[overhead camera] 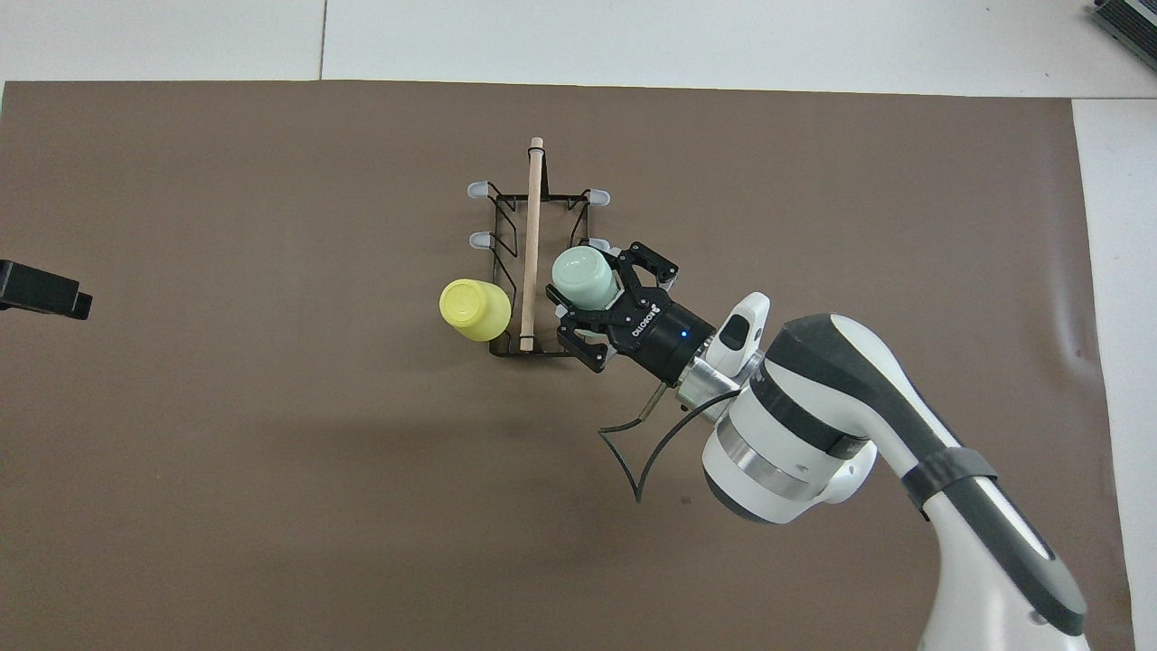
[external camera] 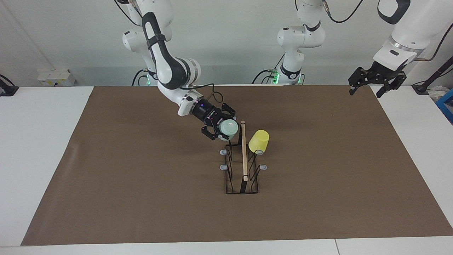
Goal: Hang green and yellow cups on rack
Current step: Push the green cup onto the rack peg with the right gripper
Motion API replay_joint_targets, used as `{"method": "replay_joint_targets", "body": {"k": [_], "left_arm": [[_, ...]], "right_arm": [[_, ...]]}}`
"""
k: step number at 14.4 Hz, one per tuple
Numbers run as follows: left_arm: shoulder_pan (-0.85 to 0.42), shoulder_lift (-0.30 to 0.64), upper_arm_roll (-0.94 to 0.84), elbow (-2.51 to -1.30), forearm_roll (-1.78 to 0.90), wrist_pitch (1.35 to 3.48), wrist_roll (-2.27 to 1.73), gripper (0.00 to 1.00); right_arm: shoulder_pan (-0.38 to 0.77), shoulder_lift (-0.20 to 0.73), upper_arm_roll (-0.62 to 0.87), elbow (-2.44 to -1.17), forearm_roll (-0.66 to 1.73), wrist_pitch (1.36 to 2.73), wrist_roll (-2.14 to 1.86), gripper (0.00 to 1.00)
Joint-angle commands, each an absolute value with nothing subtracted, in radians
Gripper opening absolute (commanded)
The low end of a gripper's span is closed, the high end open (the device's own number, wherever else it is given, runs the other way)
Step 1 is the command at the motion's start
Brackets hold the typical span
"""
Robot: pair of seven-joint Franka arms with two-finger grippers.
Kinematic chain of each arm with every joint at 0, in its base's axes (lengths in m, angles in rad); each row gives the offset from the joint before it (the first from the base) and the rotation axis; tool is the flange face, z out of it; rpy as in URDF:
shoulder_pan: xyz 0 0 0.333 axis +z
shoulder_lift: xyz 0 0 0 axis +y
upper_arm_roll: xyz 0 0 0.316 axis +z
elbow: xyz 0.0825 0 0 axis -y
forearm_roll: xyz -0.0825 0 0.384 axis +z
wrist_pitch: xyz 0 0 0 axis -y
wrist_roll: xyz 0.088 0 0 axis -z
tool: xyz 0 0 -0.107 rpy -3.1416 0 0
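Facing view: rack (external camera: 242, 166) stands mid-bench on the brown mat (external camera: 141, 177), wooden bar handle (external camera: 244, 150) running 12 to 6 o'clock. Yellow cup (external camera: 258, 141) hangs mouth-down, tilted, on the prong nearest the robots on the side toward the left arm's end, at 2 o'clock from rack centre. Right hand (external camera: 222, 129) comes in from 10 o'clock, fingers either side of the green cup (external camera: 228, 128); cup sits at 11 o'clock from rack centre, over the nearest prong on the right arm's side, base turned up toward the camera. Can't tell whether the fingers press the cup or stand just clear of it. Left hand (external camera: 366, 87) hangs over the mat's edge at 2 o'clock, well apart from the rack, fingers spread, holding nothing; that arm waits.

Overhead view: right hand (overhead camera: 604, 312) enters from 4 o'clock, fingers flanking the green cup (overhead camera: 581, 277) just beside the handle (overhead camera: 531, 244). Yellow cup (overhead camera: 474, 308) is at 8 o'clock of the rack (overhead camera: 533, 271). Left hand (overhead camera: 41, 289) shows only a tip at 9 o'clock.
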State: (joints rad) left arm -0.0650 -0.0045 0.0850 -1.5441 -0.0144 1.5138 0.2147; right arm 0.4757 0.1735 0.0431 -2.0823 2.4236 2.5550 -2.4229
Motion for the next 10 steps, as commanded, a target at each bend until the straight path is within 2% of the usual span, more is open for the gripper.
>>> {"method": "replay_joint_targets", "body": {"k": [1,4,7,10], "left_arm": [[-0.061,-0.037,0.081,-1.575,-0.015,1.508,0.199,1.0],[-0.061,-0.037,0.081,-1.575,-0.015,1.508,0.199,1.0],[-0.061,-0.037,0.081,-1.574,-0.015,1.508,0.199,1.0],[-0.06,-0.037,0.081,-1.575,-0.015,1.508,0.201,1.0]], "right_arm": [[0.471,0.172,0.043,-2.092,2.464,2.543,-2.474,0.0],[0.459,0.199,0.043,-2.121,2.5,2.461,-2.538,0.0],[0.437,0.267,0.043,-2.173,2.571,2.272,-2.635,0.01],[0.436,0.291,0.043,-2.195,2.572,2.237,-2.683,0.01]]}}
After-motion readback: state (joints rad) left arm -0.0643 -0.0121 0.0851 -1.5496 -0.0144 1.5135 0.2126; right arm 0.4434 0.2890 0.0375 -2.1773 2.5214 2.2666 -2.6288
